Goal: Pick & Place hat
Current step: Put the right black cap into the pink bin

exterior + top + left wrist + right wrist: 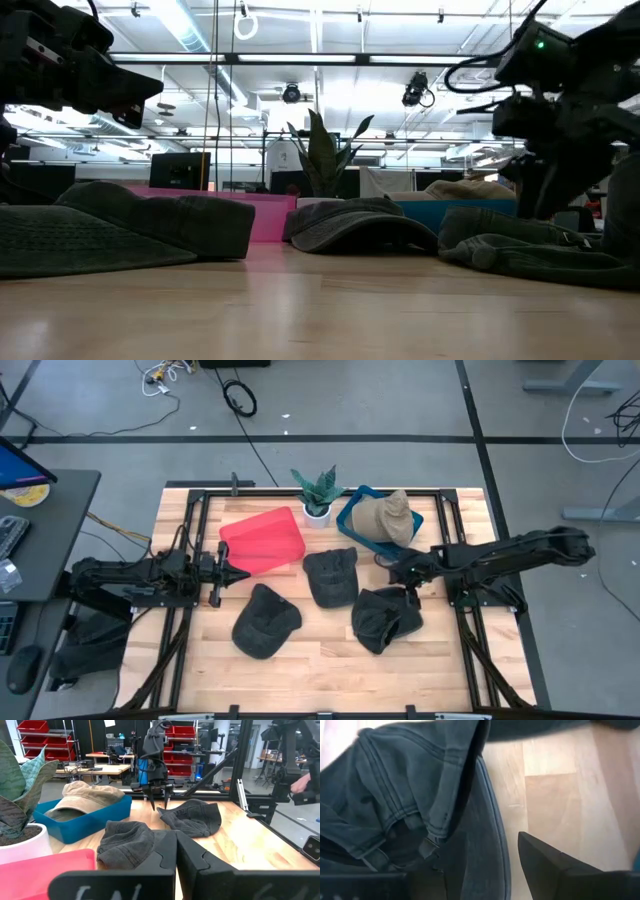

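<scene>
Three dark denim hats lie on the wooden table: one at the near left [267, 622], one in the middle [331, 575], one at the right [385, 618]. A tan hat [385, 517] sits in the blue bin [349, 520]. My right gripper [400, 572] slants down, open, over the far edge of the right hat [192, 817]. One finger [555, 870] stands over bare wood beside the brim [487, 845], and the other over the cloth. My left gripper [218, 573] is shut and level at the table's left, next to the red bin [262, 540]. My right gripper comes at the right hat's brim edge [161, 811] from above, slanting down, with a finger on either side of it. Whether the fingertips [169, 804] touch the cloth, I cannot tell. The hat lies flat on the table.
A potted plant [318, 495] stands at the far edge between the red bin and the blue bin. The middle hat lies close to the right hat's left side. Bare wood shows along the near edge [330, 680]. Black frame rails [470, 650] run along the table's sides.
</scene>
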